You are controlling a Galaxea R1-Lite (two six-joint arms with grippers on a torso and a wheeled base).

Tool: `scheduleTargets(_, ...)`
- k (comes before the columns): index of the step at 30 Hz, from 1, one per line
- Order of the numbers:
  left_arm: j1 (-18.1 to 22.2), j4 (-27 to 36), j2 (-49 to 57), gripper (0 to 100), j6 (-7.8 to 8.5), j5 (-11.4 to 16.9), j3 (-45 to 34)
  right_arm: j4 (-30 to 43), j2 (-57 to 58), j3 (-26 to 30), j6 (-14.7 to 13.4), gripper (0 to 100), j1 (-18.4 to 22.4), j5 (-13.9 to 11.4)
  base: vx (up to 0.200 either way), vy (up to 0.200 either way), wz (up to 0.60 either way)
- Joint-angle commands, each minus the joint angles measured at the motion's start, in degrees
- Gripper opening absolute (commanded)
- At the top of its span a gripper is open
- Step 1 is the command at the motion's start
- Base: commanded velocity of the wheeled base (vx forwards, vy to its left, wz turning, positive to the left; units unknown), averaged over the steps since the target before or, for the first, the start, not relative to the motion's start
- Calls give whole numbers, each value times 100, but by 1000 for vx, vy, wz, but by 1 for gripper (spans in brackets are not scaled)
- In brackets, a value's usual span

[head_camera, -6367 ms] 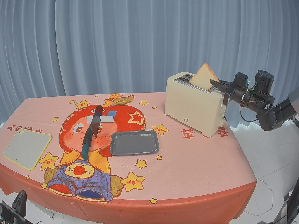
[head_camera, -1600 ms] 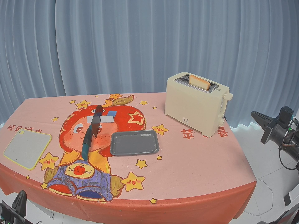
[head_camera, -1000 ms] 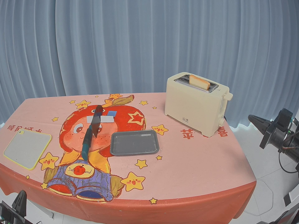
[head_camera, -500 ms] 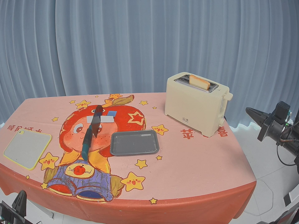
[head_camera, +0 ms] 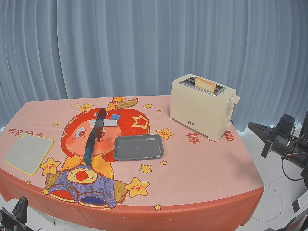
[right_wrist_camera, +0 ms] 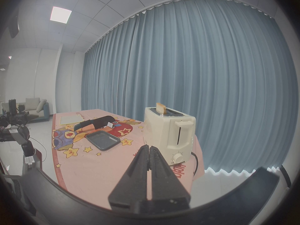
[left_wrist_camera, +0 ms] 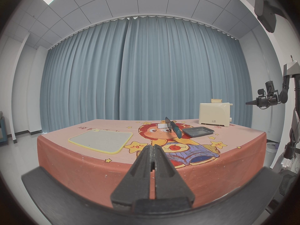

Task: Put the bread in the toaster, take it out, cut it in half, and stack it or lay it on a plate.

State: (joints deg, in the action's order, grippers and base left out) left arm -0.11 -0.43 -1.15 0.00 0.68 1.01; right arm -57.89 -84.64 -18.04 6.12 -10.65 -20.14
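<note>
Bread (head_camera: 205, 84): in toaster (head_camera: 200, 111) slot, loaded. Your right gripper (head_camera: 252, 125): closed, empty, near toaster. Lever (right_wrist_camera: 183, 124) seemingly up; you press it next.

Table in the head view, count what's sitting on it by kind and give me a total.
Toaster: 1
Bread slice, standing in the toaster slot: 1
Knife: 1
Grey tray: 1
Cutting board: 1
White-and-blue knife rest, taken as one piece: 1
Total: 6
</note>
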Motion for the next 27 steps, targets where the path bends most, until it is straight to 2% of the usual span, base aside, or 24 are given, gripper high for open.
scheduleTargets(1,2,-1,0,0,0,2,-101,-3,-105,64,3,0,2,-8,0,0,0)
scheduleTargets(15,2,-1,0,0,0,2,-101,-82,-677,99,-6,0,116,-25,0,0,0)
scheduleTargets(17,2,-1,0,0,0,2,-101,-82,-729,82,-6,0,195,-131,0,0,0)
scheduleTargets(21,2,-1,0,0,0,2,-101,-82,-738,55,-6,0,441,-500,0,0,0)
scheduleTargets(27,2,-1,0,0,0,2,-101,-91,-809,11,-14,0,600,-720,0,0,0)
